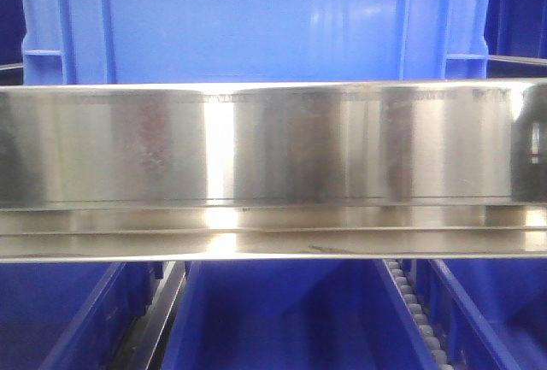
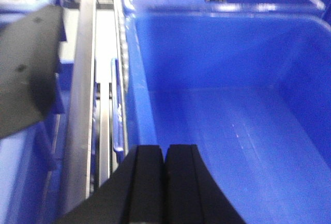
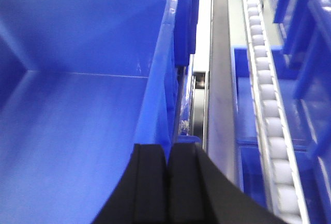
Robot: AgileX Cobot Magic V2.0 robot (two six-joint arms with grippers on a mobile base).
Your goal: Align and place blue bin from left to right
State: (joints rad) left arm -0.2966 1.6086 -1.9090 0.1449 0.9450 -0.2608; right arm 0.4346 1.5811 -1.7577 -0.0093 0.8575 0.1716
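The blue bin [image 1: 231, 20] fills the top of the front view, its ribbed corners showing above a steel beam. In the left wrist view I look into its hollow inside [image 2: 222, 79]. My left gripper [image 2: 165, 149] is shut at the near end of the bin's left wall, whose rim runs in under the fingertips. The right wrist view shows the bin's inside [image 3: 77, 79] from the other side. There my right gripper [image 3: 168, 147] is shut on the right wall's rim, with a sliver of blue between the fingertips.
A wide stainless beam [image 1: 273, 156] crosses the front view, with darker blue bins [image 1: 273, 319] and a roller track [image 1: 410, 302] below it. Steel rails [image 2: 85, 79] run beside the bin's left wall, next to a dark plate [image 2: 26, 69]. Rollers [image 3: 266, 94] and more bins [image 3: 310, 38] lie to the right.
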